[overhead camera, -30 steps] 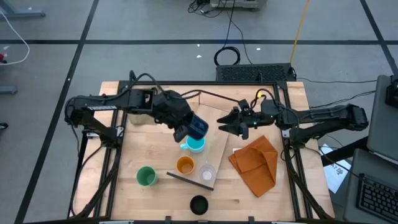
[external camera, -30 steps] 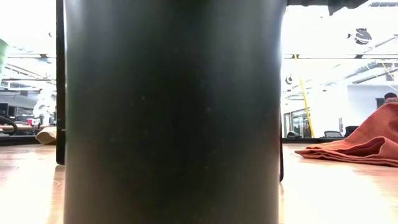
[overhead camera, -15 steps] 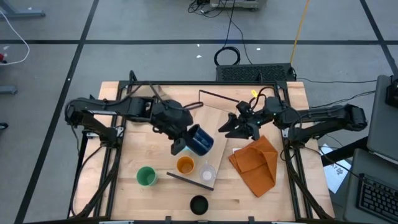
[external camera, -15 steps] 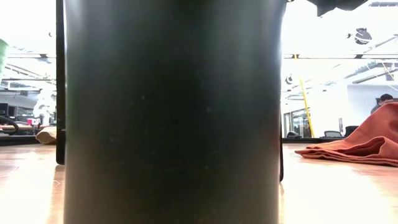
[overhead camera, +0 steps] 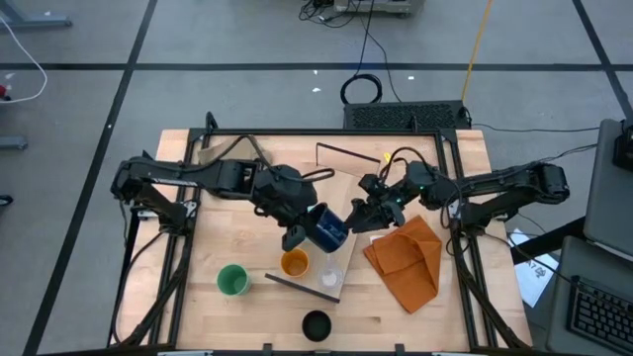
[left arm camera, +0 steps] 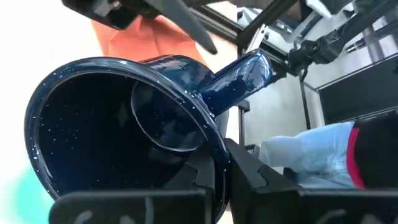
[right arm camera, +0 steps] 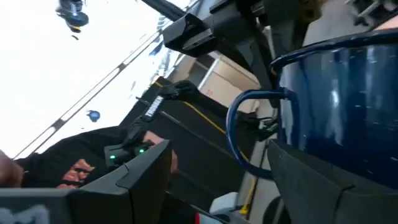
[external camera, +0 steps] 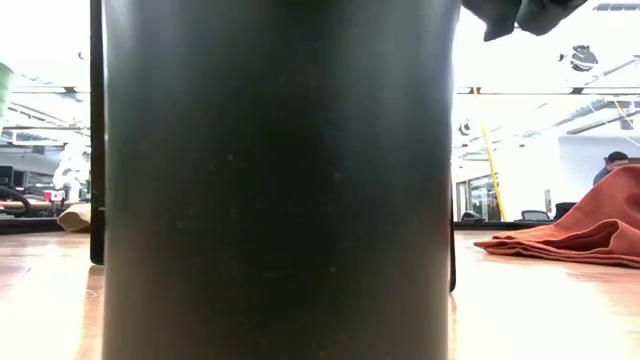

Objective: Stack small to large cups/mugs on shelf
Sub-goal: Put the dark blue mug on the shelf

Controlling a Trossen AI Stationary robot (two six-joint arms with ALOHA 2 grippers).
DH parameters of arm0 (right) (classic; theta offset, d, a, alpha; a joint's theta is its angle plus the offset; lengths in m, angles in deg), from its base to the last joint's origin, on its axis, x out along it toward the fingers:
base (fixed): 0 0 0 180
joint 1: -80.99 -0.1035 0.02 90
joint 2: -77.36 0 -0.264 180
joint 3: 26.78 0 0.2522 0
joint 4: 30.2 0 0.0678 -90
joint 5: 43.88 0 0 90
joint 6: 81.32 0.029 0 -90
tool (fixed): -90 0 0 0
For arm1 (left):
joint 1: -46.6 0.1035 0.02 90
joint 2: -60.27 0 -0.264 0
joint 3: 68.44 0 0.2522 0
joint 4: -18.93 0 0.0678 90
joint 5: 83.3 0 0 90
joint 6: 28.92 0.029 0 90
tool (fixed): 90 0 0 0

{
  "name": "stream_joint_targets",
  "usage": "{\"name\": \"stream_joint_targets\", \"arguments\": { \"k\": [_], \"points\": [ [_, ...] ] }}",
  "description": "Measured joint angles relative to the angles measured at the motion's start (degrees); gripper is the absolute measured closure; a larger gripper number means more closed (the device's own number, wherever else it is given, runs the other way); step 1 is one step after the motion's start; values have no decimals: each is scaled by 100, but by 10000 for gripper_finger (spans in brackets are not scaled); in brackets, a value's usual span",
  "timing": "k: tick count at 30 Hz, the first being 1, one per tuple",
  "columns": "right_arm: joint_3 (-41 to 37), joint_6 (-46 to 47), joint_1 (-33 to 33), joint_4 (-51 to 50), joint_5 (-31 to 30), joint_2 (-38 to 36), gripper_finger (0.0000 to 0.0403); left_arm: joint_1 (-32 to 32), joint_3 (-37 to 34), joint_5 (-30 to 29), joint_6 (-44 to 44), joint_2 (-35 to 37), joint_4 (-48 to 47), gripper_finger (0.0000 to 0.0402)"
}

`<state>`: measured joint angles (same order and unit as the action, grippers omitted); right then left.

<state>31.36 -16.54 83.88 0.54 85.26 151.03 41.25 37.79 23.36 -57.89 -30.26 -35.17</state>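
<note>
Your left end effector [overhead camera: 302, 229] is pinching the rim of the dark navy mug [overhead camera: 326, 226], held tilted in the air above the shelf [overhead camera: 344, 188], just beyond the orange cup [overhead camera: 294, 263] and clear plastic cup [overhead camera: 329, 276]. Your right end effector [overhead camera: 364, 214] sits spread right beside the mug's handle [right arm camera: 249, 134], so bring its 2 fingers around it squarely and close firmly before the left lets go. Keep the mug above the smaller cups and clear of the orange cloth [overhead camera: 407, 259] on the desk [overhead camera: 208, 247].
</note>
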Motion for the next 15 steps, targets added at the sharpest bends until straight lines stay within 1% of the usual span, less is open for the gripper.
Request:
{"name": "stream_joint_targets", "arguments": {
  "k": [4,7,15],
  "points": [
    [0,392,0,571,282,207,147,25,0,3,13,-7,-25,387],
    [0,642,2,902,334,320,147,30,0,9,34,-7,-20,387],
    [0,656,2,932,344,385,147,-40,0,127,-73,-10,14,387]
  ]
}}
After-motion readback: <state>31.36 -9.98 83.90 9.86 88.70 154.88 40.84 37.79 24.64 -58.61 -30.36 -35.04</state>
